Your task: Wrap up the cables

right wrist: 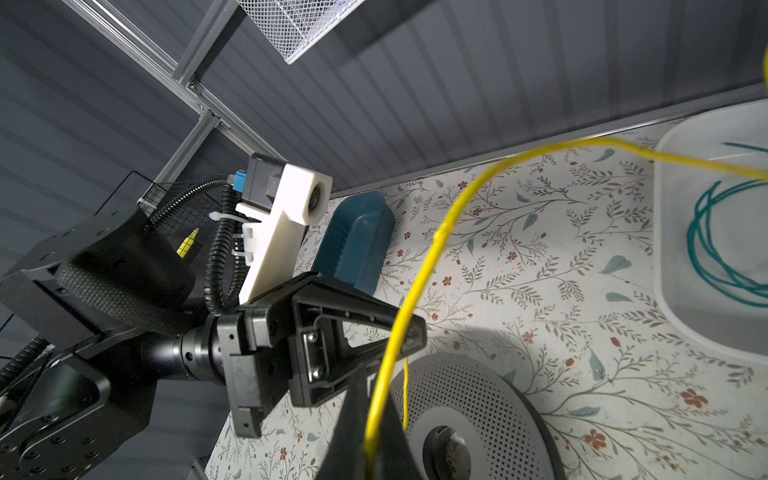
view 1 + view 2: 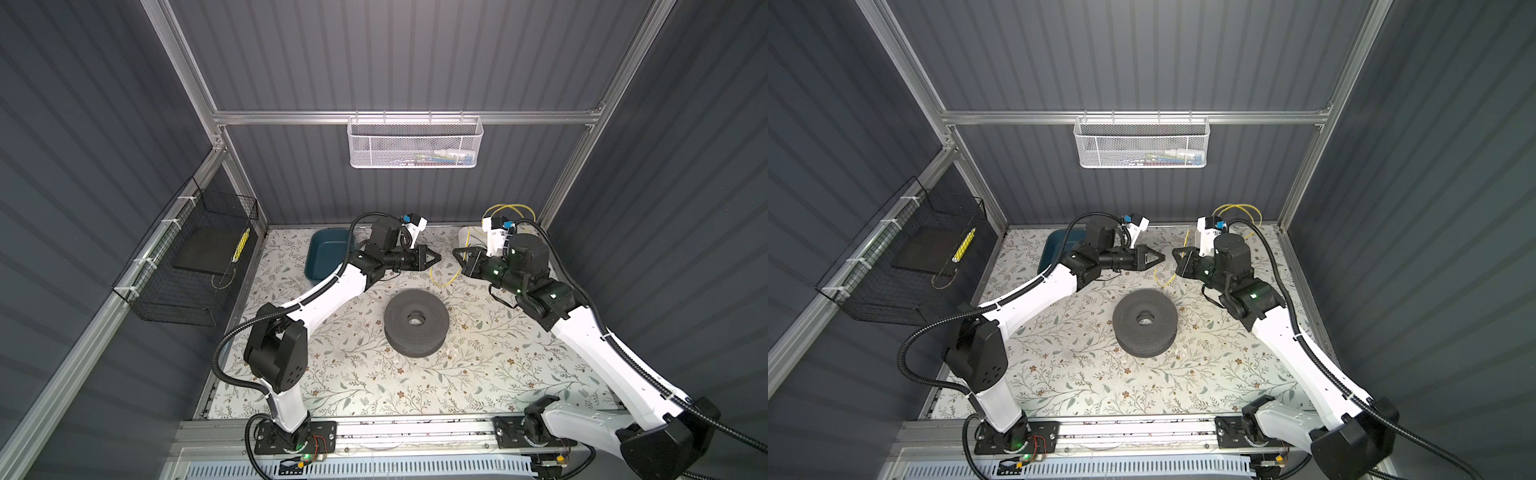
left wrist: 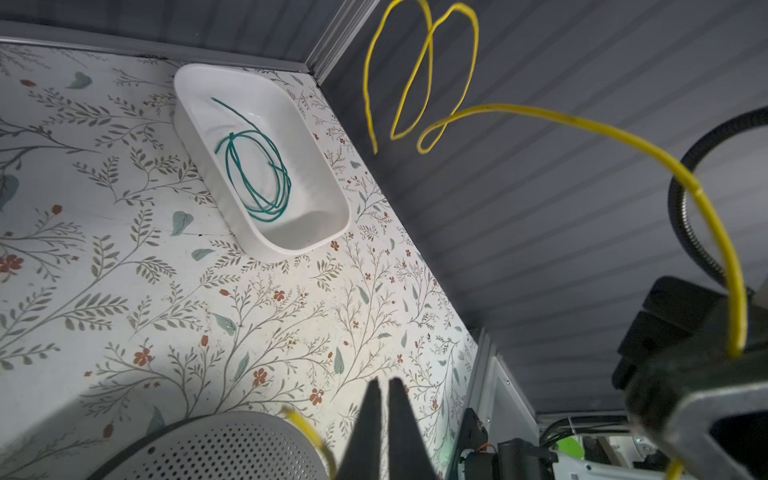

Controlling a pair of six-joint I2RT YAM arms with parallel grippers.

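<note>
In a top view the right gripper [image 2: 457,252], fingers clamped on the yellow cable [image 3: 582,121], holds its slack loop mid-frame just below and right of the left gripper [image 2: 436,257], whose fingers are together on nothing visible; the green cable [image 3: 257,178] lies coiled in the white tray [image 3: 266,249].

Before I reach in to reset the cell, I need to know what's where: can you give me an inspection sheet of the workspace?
Surface: floral-print table.
Job's things: yellow cable rises in loops from the right gripper; green cable lies coiled in the white bin; spool stands mid-table, no cable on it.
Clutter: teal bin at the back left.
Grippers: left gripper shut, near the yellow cable, hold on it unclear; right gripper shut on the yellow cable.
Cables: black ribbed hoses along both arms.
Surroundings: white mesh basket on the back rail; black wire basket on the left wall.
</note>
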